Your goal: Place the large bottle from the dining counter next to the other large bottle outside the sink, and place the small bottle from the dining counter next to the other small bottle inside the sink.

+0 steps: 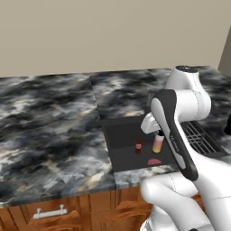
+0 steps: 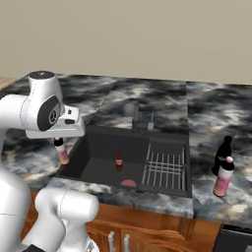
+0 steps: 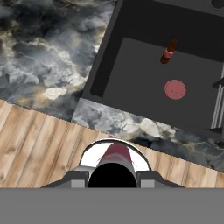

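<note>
The gripper was clamped on the small pale bottle, one finger on each side of its dark cap in the hand view. It held the bottle upright in the air, pink-white at the top and orange at the base. From the right base view the bottle hung at the left edge of the sink, just under the arm's wrist; from the left base view it showed over the basin, a little right of the small red bottle.

That red bottle stood upright on the sink floor, roughly mid-basin, with the round pink drain nearer the front edge. A wire rack filled the right part of the sink, and a faucet rose behind the far rim.

Out on the marbled counter, well to the right of the sink, the tall pink bottle stood just in front of the tall black bottle — close together, though whether they touched was not clear.
</note>
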